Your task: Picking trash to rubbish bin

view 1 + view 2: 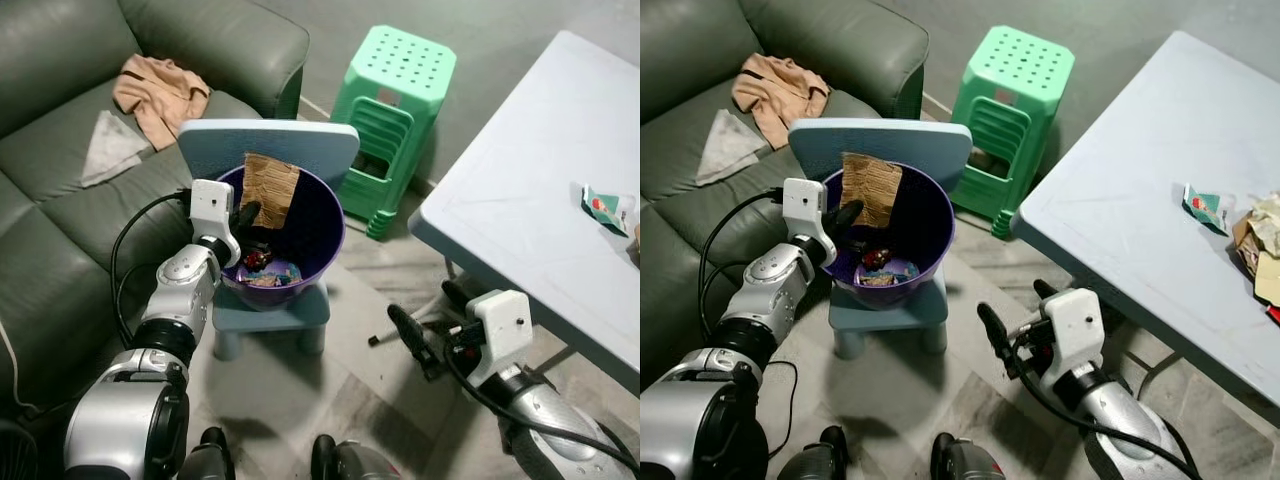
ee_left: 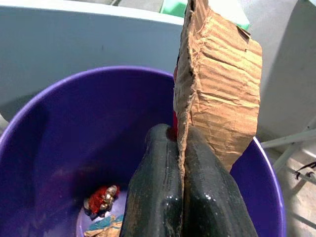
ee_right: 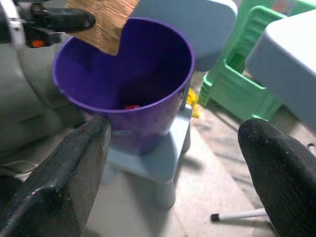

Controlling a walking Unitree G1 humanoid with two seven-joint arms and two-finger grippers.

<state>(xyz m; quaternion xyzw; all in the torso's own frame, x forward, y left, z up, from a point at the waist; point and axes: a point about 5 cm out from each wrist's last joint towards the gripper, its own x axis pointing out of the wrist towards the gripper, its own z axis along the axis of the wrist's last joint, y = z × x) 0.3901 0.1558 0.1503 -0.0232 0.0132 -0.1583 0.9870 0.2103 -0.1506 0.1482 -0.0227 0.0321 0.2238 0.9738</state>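
The left gripper [image 2: 180, 163] is pinched tight on the lower edge of a piece of cardboard [image 2: 217, 94], holding it upright over the mouth of the purple bin [image 1: 330, 235], so the scrap is already above where it belongs. I judge the cardboard light and fairly stiff, creased and ragged along its edges, rough enough not to slip; a hold at one edge like this looks sufficient, and once let go it should drop flat or lean against the bin wall. It stands taller than the rim, so it may catch on the blue chair [image 1: 300, 135] back just behind the bin. Inside, at the bottom, lie a few wrappers [image 1: 265, 270]. The bin sits on the chair seat, close against the sofa [image 1: 60, 230], which leaves little room on that side.

The right gripper [image 3: 173, 163] hangs at about table height with its fingers spread wide and empty, over open floor between the chair and the white table [image 1: 520, 200]. A green stool [image 1: 390, 110] stands beyond, and more scraps [image 1: 1260, 245] lie on the table's right part
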